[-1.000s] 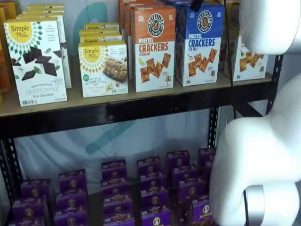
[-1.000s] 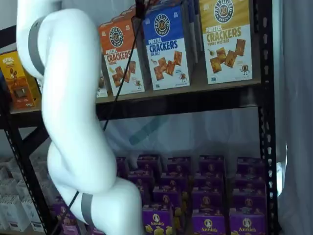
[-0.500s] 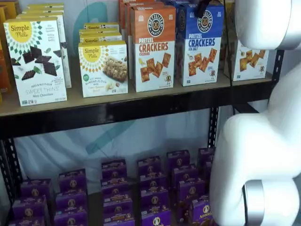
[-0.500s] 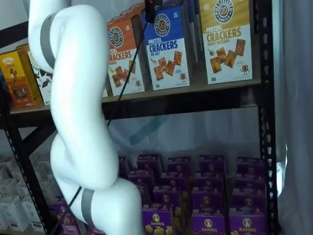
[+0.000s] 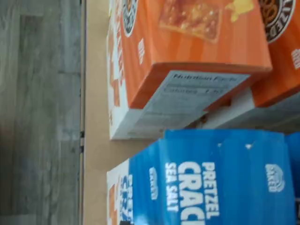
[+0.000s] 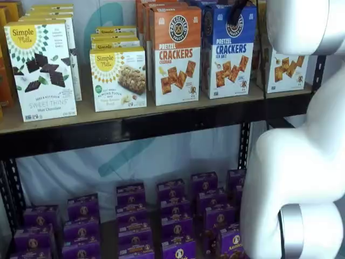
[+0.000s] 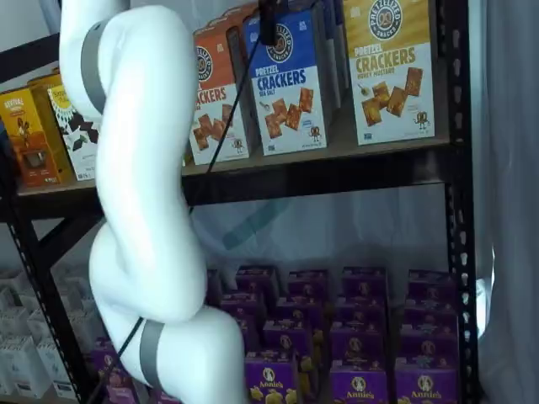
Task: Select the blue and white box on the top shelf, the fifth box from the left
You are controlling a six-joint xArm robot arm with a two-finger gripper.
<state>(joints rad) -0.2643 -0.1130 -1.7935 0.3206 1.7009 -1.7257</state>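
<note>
The blue and white box (image 6: 229, 51) stands upright on the top shelf (image 6: 135, 127), between an orange-topped box and a yellow-topped one; it shows in both shelf views (image 7: 290, 80). The gripper (image 6: 235, 19) hangs from the view's top edge as a black finger in front of the box's upper front, also seen in a shelf view (image 7: 268, 32). No gap or grip shows. In the wrist view the box's blue top (image 5: 215, 178) lies close below the camera, beside the orange box (image 5: 187, 47) on the tan board (image 5: 96, 117).
The orange Cheddar box (image 6: 175, 54) stands just left of the blue one, the yellow-topped box (image 7: 392, 67) just right. Simple Mills boxes (image 6: 43, 70) fill the shelf's left. Purple boxes (image 6: 172, 216) sit below. The white arm (image 7: 143, 194) stands in front. A black upright (image 7: 455, 168) is at the right.
The black finger has come lower over the blue box's top front. The white arm has shifted toward the shelf's right side. The boxes have not moved.
</note>
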